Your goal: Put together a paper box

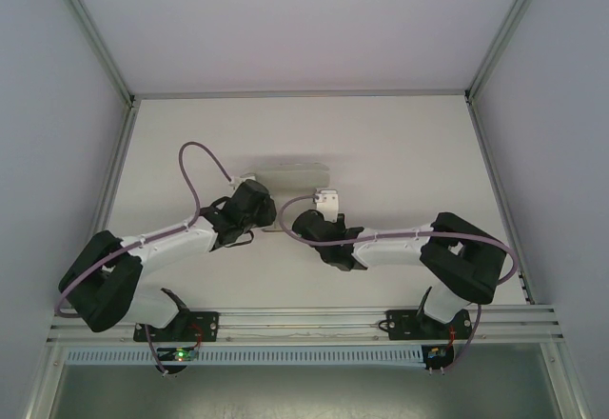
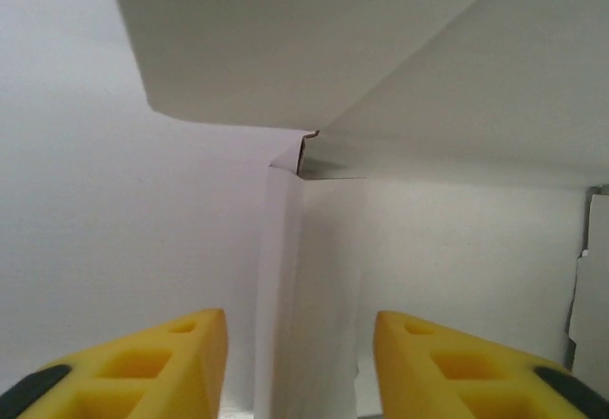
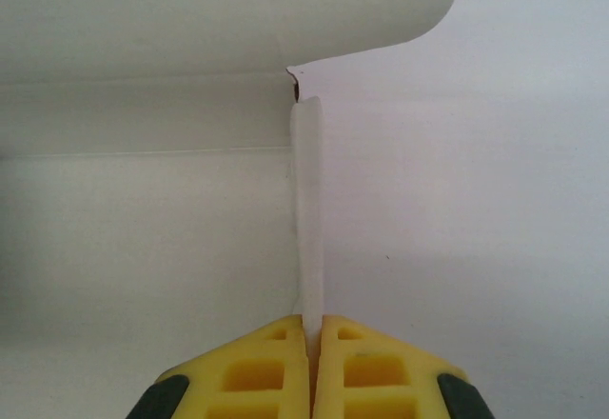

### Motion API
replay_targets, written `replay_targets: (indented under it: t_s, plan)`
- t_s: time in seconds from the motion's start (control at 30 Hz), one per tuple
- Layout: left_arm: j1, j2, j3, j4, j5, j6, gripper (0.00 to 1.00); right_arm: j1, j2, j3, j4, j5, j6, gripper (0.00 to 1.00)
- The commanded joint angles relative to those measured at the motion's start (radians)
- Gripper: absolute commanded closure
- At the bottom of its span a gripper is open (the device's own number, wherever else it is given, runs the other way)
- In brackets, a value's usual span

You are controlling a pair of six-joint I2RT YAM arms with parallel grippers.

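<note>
The paper box (image 1: 290, 168) is thin white card, part folded, lying mid-table between my two grippers. My left gripper (image 1: 249, 200) is at its left end. In the left wrist view the yellow fingers (image 2: 190, 352) stand apart, so the left gripper (image 2: 300, 319) is open, with an upright folded strip of the paper box (image 2: 281, 276) in the gap and a flap (image 2: 314, 38) overhanging above. My right gripper (image 1: 326, 202) is at the box's right end. In the right wrist view the right gripper (image 3: 312, 322) is shut on a thin upright edge of the paper box (image 3: 306, 209).
The white table (image 1: 400, 152) is walled on the left, back and right by pale panels with metal posts. An aluminium rail (image 1: 304, 322) runs along the near edge by the arm bases. Purple cables (image 1: 195, 167) loop off both arms.
</note>
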Motion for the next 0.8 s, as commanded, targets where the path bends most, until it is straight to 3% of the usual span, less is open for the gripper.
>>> replay_targets:
  t_s: [0.0,0.1,0.37,0.57,0.6,0.7,0.77]
  plan:
    - [0.008,0.013,0.024,-0.057,-0.071,0.005,0.67,0.017,-0.001,-0.022,0.049,0.056,-0.036,1.0]
    - [0.009,0.033,0.025,-0.038,-0.042,0.025,0.78,0.018,-0.005,-0.026,0.049,0.074,-0.035,1.0]
    - [0.002,0.105,0.022,-0.001,-0.018,0.051,0.78,0.025,0.015,-0.045,0.141,0.061,-0.075,1.0]
    - [-0.004,0.167,0.051,-0.033,-0.062,0.056,0.84,0.027,0.014,-0.068,0.178,0.059,-0.079,1.0]
    - [-0.005,0.179,0.056,-0.042,-0.072,0.055,0.89,0.028,0.01,-0.074,0.186,0.059,-0.083,1.0]
    - [-0.027,0.215,0.089,-0.114,-0.19,0.053,1.0,0.027,0.0,-0.081,0.189,0.065,-0.089,1.0]
    - [-0.049,0.247,0.12,-0.179,-0.288,0.053,1.0,0.03,-0.006,-0.088,0.193,0.073,-0.092,1.0]
